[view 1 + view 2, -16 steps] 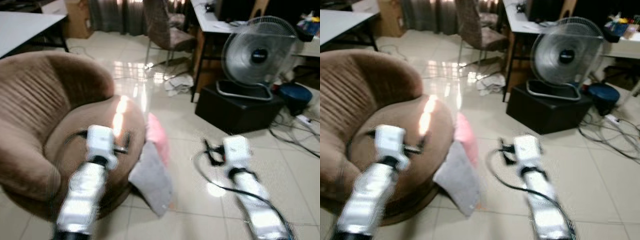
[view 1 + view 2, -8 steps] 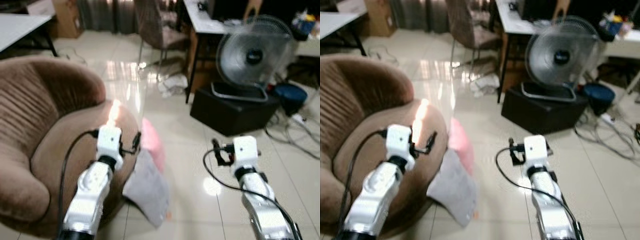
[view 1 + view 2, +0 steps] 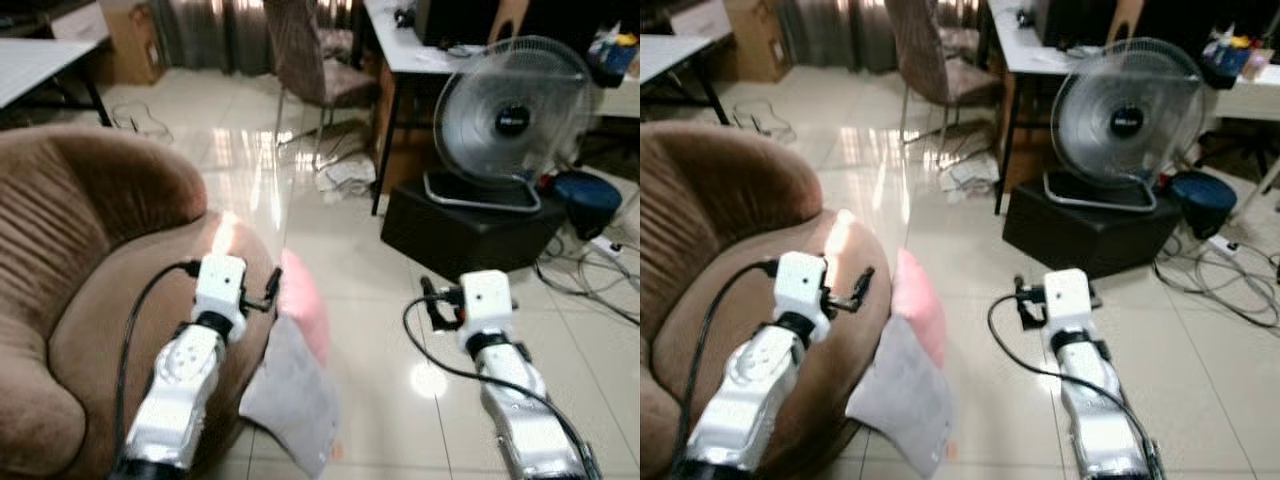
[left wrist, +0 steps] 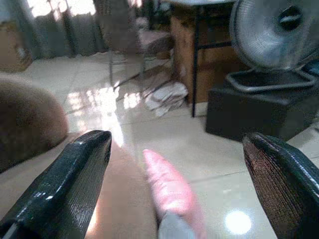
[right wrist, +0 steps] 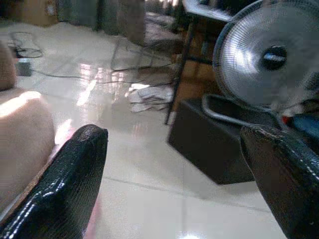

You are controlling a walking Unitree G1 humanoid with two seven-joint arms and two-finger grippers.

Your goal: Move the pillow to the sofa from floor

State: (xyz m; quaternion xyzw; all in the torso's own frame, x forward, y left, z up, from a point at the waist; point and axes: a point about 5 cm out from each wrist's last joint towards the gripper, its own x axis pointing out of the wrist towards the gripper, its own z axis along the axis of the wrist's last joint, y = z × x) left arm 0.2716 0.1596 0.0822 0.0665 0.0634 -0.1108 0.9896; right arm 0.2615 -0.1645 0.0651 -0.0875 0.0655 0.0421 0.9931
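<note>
Against the sofa (image 3: 90, 300) leans the pillow (image 3: 300, 350) (both end effectors (image 4: 174, 164) (image 5: 174, 174) spread wide, empty).

Brown ribbed sofa (image 3: 70, 260) at nine o'clock; pink pillow (image 3: 303, 305) with grey cloth (image 3: 290, 395) at centre; silver-grey fan (image 3: 510, 115) on black box (image 3: 465, 225) at two o'clock.

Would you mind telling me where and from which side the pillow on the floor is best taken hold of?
Probably by its upper edge, from above. The pillow stands tilted against the front of the brown sofa, grey side toward the sofa, pink side outward, so its top edge is free. The open left gripper hangs nearest that edge; the open right gripper could steady the floor-side face.
</note>
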